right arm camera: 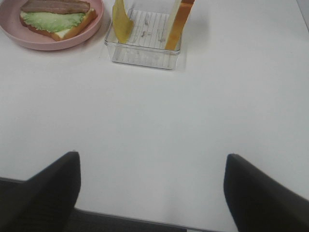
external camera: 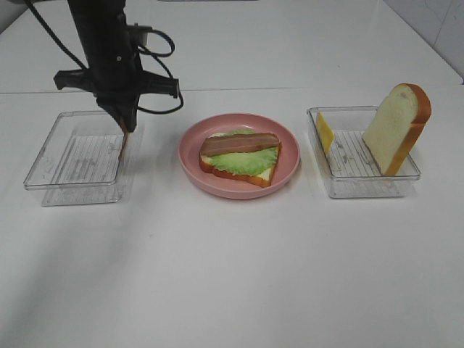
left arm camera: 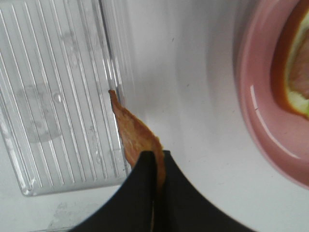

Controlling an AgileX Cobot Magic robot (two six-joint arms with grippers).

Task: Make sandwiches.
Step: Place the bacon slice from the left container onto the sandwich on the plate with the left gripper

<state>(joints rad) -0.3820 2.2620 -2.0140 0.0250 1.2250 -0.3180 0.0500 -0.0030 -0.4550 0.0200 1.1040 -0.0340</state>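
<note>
The partly built sandwich (external camera: 239, 157) lies on the pink plate (external camera: 194, 163): a bread slice, green lettuce (external camera: 243, 161) and one brown bacon strip (external camera: 239, 143) on top. My left gripper (external camera: 127, 123) hangs over the right rim of the left tray (external camera: 76, 156), shut on a second bacon strip (left arm camera: 137, 133) that dangles below it, its tip close to the tray wall. A second bread slice (external camera: 397, 127) leans upright in the right tray (external camera: 355, 185) beside a yellow cheese square (external camera: 324, 131). In the right wrist view my right gripper (right arm camera: 152, 186) stands open over bare table, well short of that tray (right arm camera: 145, 55).
The left tray holds nothing else. The plate (left arm camera: 270, 121) lies a short way right of the held bacon. The left arm's black body and cables (external camera: 156, 51) rise over the table's back left. White table surface surrounds the trays and plate.
</note>
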